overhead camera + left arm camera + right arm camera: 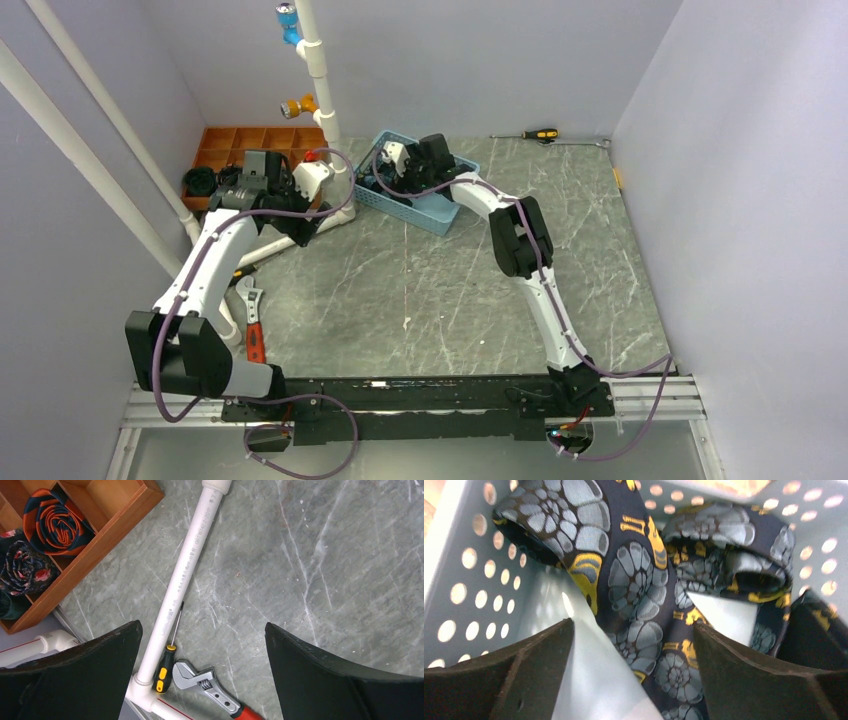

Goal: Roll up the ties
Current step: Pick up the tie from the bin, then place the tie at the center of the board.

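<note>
In the far blue basket [445,215], right gripper [634,625] sat spread wide over the tie [639,575], gripping nothing; left gripper [201,627] gaped too, empty.

navy tie [639,580], blue-gold flowers, pale blue basket [474,555]

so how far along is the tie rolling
Done: an orange-striped rolled tie and a dark floral one sit in the wooden tray. In hand: nothing gripped; the right jaws stand open astride a loose navy tie in the blue basket. To do: pick that tie up, roll it and store it.
</note>
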Controlling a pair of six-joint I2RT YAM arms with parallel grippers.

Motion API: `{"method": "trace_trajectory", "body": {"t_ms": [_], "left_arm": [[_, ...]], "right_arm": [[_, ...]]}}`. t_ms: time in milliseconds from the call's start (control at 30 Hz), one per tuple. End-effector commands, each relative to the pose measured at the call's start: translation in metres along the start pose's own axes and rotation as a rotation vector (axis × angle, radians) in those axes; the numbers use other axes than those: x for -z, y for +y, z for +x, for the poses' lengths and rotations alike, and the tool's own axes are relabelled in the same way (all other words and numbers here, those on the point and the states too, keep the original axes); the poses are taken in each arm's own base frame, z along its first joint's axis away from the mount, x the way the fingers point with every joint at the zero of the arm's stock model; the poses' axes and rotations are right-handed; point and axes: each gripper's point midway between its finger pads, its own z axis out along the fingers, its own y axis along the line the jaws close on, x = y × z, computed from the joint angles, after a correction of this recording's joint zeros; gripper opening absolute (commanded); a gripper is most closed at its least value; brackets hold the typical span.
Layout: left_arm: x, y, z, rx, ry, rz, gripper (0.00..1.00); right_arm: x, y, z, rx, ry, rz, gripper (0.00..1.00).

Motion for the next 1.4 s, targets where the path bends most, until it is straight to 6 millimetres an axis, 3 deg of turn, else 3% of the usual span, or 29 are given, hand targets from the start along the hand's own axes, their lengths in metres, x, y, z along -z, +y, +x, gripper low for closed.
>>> {"method": "trace_trajectory", "body": {"t_ms": [0,167,267,400,533,700,933,1100,1167,1367], "left_arm": [[0.006,0.013,-0.012,-0.025,-0.025,-0.048,0.99],[0.005,0.016,-0.011,-0.037,-0.015,-0.062,0.99],[0.003,0.017,-0.008,-0.039,-0.012,-0.066,0.99],[0.001,0.016,-0.009,-0.028,-0.014,-0.060,0.99],[0.000,0.015,-0.017,-0.025,-0.045,-0.050,0.99],[0.000,0.016,-0.025,-0.022,-0.076,-0.047,0.99],[-0.001,0.014,-0.029,0.010,-0.111,-0.051,0.99],[-0.003,0.007,-0.028,0.036,-0.124,-0.024,0.99],[-0.003,0.007,-0.029,0.040,-0.129,-0.024,0.99],[0.002,0.011,-0.034,0.065,-0.150,-0.048,0.99]], "right_arm": [[-0.010,-0.018,-0.033,0.214,-0.158,0.014,0.80],[-0.023,-0.043,-0.026,0.190,-0.150,0.131,0.48],[-0.015,-0.058,-0.042,0.142,-0.193,0.222,0.00],[0.029,-0.094,-0.098,0.105,-0.307,0.371,0.00],[0.091,-0.132,-0.156,-0.027,-0.432,0.458,0.00],[0.171,-0.143,-0.218,-0.132,-0.559,0.457,0.00],[0.272,-0.124,-0.283,-0.248,-0.672,0.403,0.00],[0.337,-0.075,-0.338,-0.225,-0.748,0.296,0.00],[0.353,-0.052,-0.356,-0.228,-0.774,0.236,0.00],[0.362,0.031,-0.381,-0.317,-0.759,-0.007,0.00]]}}
